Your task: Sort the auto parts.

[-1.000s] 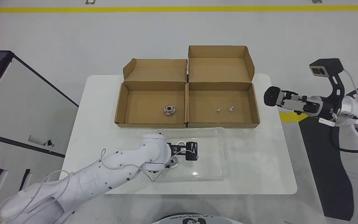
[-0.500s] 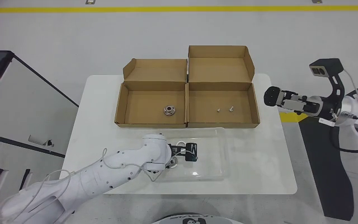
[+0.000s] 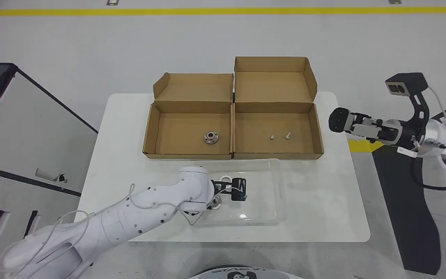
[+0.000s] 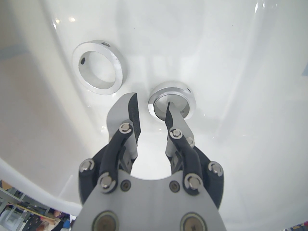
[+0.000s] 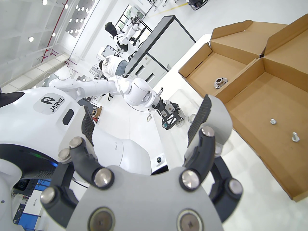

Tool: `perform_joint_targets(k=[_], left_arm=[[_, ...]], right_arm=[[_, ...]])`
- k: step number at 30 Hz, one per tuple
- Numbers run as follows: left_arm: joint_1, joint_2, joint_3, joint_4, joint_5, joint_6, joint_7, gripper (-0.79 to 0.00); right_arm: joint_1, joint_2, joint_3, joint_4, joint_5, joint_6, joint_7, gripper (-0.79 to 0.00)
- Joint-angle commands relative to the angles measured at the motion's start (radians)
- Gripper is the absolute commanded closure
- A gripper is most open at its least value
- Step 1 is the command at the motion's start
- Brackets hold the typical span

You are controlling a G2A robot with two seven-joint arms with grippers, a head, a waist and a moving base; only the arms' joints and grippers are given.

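My left gripper (image 4: 151, 102) is open and low inside the clear plastic tray (image 3: 279, 206). One finger dips into the bore of a silver metal ring (image 4: 172, 100) and the other stands outside its rim. A second silver ring (image 4: 99, 67) lies flat close by on the tray floor. In the top view the left gripper (image 3: 233, 190) is at the tray's left part. My right gripper (image 3: 334, 120) hangs open with nothing in it, right of the cardboard boxes, beyond the table's right side.
Two open cardboard boxes stand side by side behind the tray. The left box (image 3: 167, 136) holds a flanged metal hub (image 3: 209, 137). The right box (image 3: 306, 132) holds two small bolts (image 3: 273, 137) (image 3: 286, 134). Bare white table lies right of the tray.
The left gripper has stayed in place inside the tray, over the rings. The right arm has stayed still.
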Motion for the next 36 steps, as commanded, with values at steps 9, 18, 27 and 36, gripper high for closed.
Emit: perform_joint_targets(k=[9, 18, 27, 36], left_arm=[[0.0, -0.009, 0.001, 0.012, -0.001, -0.004, 0.004, -0.209], [-0.001, -0.016, 0.002, 0.021, 0.0, -0.003, 0.003, -0.16], [-0.001, -0.022, 0.003, 0.034, 0.002, -0.008, 0.008, 0.0], [-0.009, -0.023, -0.007, 0.017, -0.002, -0.012, 0.012, 0.0]], right_arm=[[0.0, 0.0, 0.0, 0.0, 0.0, 0.0, 0.0, -0.785], [0.0, 0.0, 0.0, 0.0, 0.0, 0.0, 0.0, -0.785], [0.0, 0.0, 0.0, 0.0, 0.0, 0.0, 0.0, -0.785], [0.0, 0.0, 0.0, 0.0, 0.0, 0.0, 0.0, -0.785]])
